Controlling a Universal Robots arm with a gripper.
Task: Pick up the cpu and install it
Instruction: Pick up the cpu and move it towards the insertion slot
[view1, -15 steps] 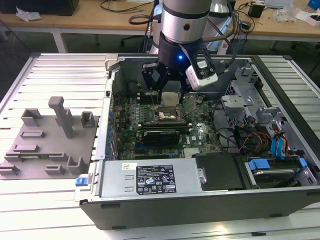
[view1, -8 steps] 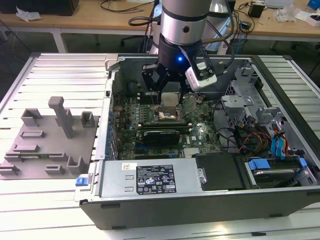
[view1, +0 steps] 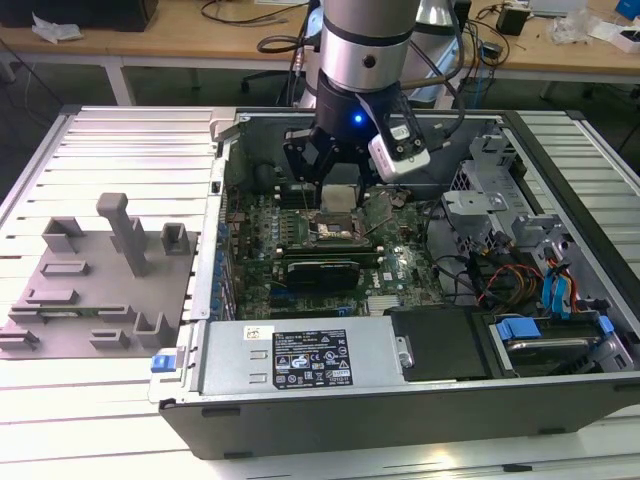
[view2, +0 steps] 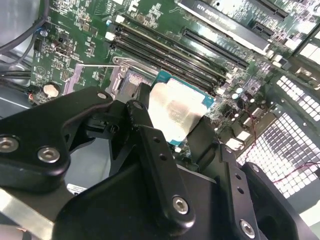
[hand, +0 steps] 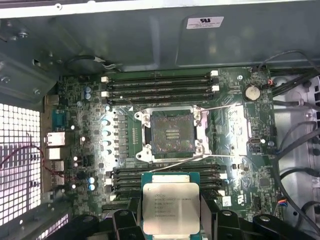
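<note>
Now | claw (hand: 171, 217) clamped on flat silvery square cpu (hand: 171, 200) | over green motherboard (hand: 260, 175), near dark socket (hand: 172, 134)

Near the black gripper (hand: 171, 220) clasping the silvery square cpu (hand: 171, 205), the dark square open socket (hand: 172, 134) lies unobstructed from above, flanked by thin silver lever wires (hand: 220, 107) and black memory-slot rows (hand: 157, 87) on two sides.

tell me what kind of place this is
Likely a robotics lab bench set up for PC assembly. An opened computer case lies on a slatted metal table, cluttered wooden desks stand behind, and the gripper holds the cpu above the motherboard.
</note>
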